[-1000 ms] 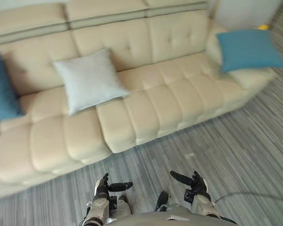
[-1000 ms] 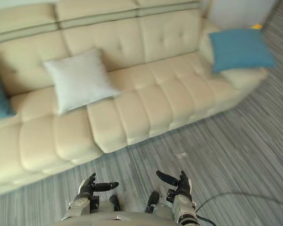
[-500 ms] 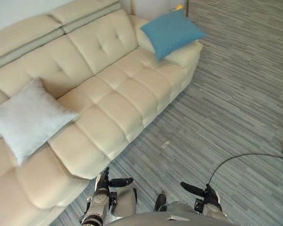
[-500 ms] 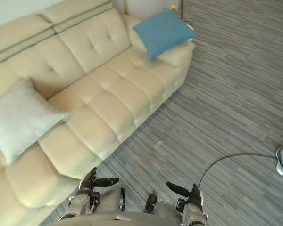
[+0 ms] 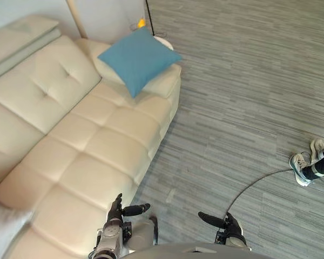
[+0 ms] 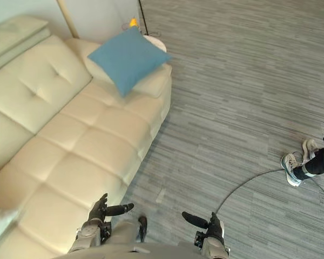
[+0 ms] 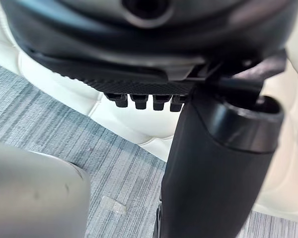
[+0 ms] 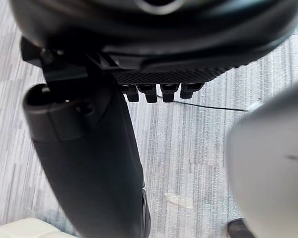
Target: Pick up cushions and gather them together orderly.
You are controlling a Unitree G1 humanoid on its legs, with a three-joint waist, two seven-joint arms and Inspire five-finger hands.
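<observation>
both spread, low over floor (image 5: 248, 108): left hand (image 5: 116, 211), right hand (image 5: 227, 222); blue cushion (image 5: 136, 58) well apart, on sofa (image 5: 86, 145) arm.

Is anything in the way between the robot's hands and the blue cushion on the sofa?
Nothing visible is. The blue cushion leans on the far armrest of the sofa. The left hand and right hand hang open and empty near the robot. Only bare seat and carpet lie between.

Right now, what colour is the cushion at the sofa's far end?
The cushion is blue, clearest in the left eye view.
</observation>
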